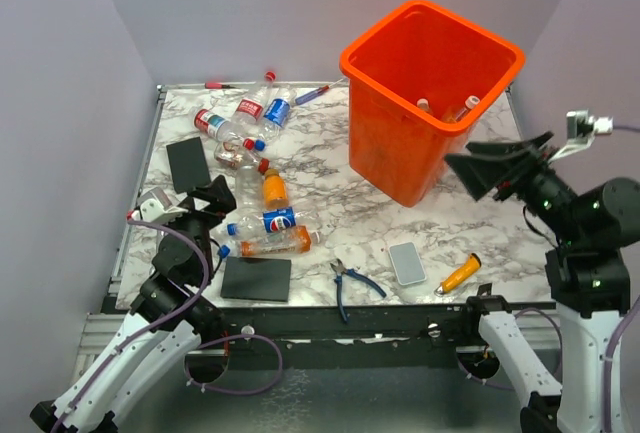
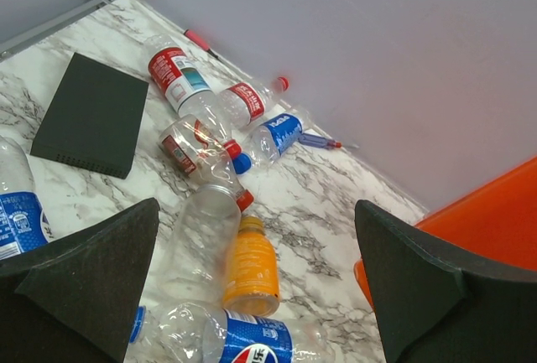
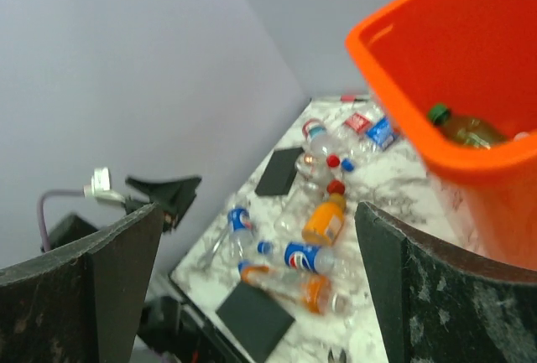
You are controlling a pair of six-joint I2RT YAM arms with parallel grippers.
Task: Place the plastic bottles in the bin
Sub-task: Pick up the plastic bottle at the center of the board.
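The orange bin [image 1: 395, 143] stands at the back right of the marble table, with bottles [image 1: 470, 106] inside; the right wrist view shows a green-capped one [image 3: 463, 127] in it. Several plastic bottles lie on the left half: an orange bottle [image 1: 274, 190], a blue-labelled one [image 1: 280, 219], an orange-tinted one [image 1: 275, 243], and red-labelled ones [image 1: 210, 123] further back. My left gripper [image 1: 205, 198] is open high above the table, the orange bottle [image 2: 250, 267] below its gap. My right gripper [image 1: 480, 163] is open and empty, raised beside the bin's right side.
Two black blocks [image 1: 188, 163] [image 1: 257, 278] lie on the left. Blue-handled pliers [image 1: 350, 281], a white flat device [image 1: 407, 263] and an orange-handled tool [image 1: 459, 274] sit near the front edge. Markers [image 1: 312, 94] lie along the back wall.
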